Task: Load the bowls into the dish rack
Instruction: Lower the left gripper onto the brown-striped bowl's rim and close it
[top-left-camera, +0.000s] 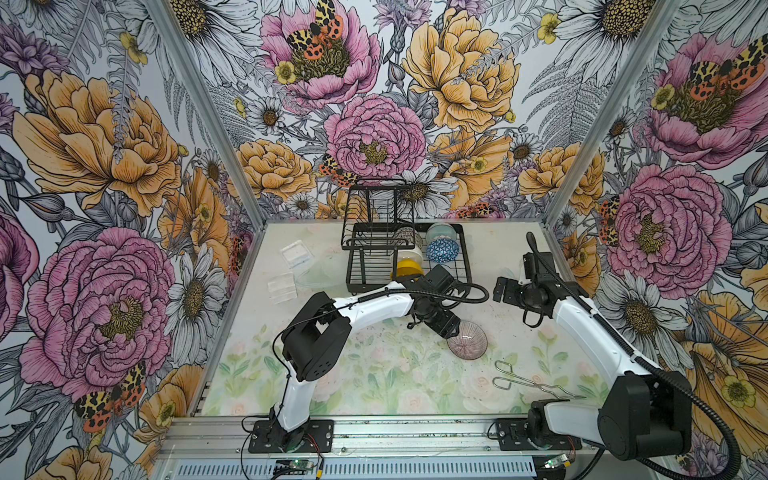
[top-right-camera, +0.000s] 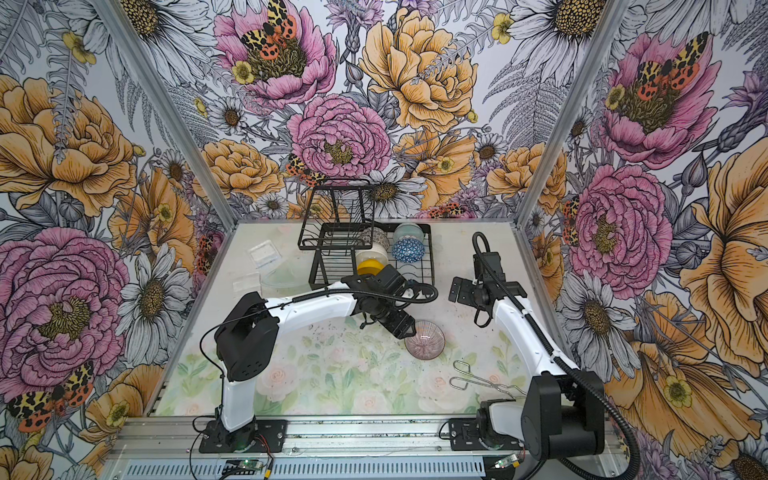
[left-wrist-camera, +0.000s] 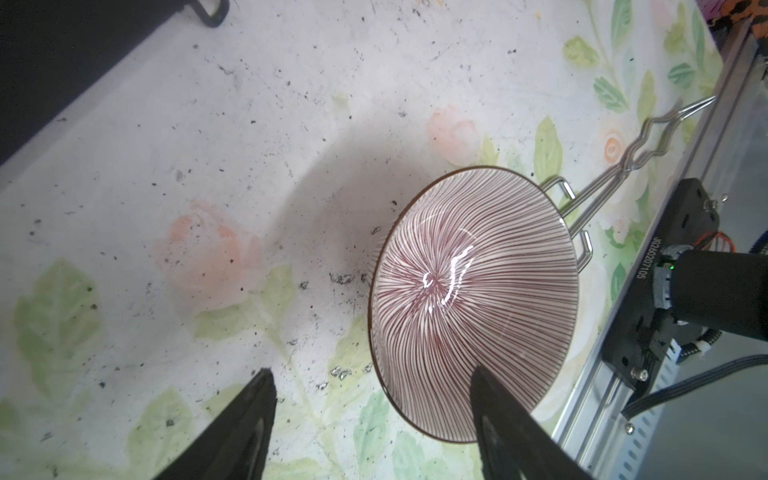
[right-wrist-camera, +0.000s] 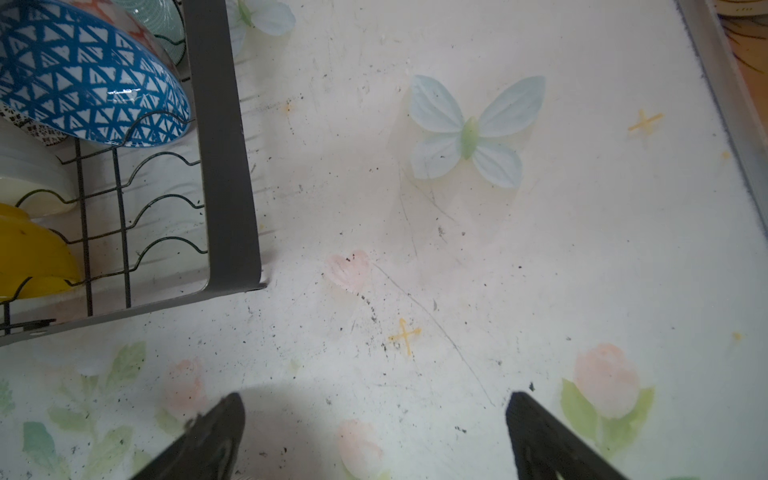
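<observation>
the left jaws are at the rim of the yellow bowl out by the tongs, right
Not the yellow one. The left wrist view shows the left gripper with its jaws either side of the rim of the mauve bowl with radiating lines, out by the tongs. In a top view the yellow bowl is already in the dish rack.

Twin high front views down over the whole table (top-left-camera: 374, 386); wrist views close above it, right with dish rack (right-wrist-camera: 224, 166) corner.

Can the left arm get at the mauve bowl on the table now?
Probably yes: the left gripper is open at the mauve bowl, one finger over its inside, the other outside the rim, nothing between. The tongs lie beyond it.
</observation>
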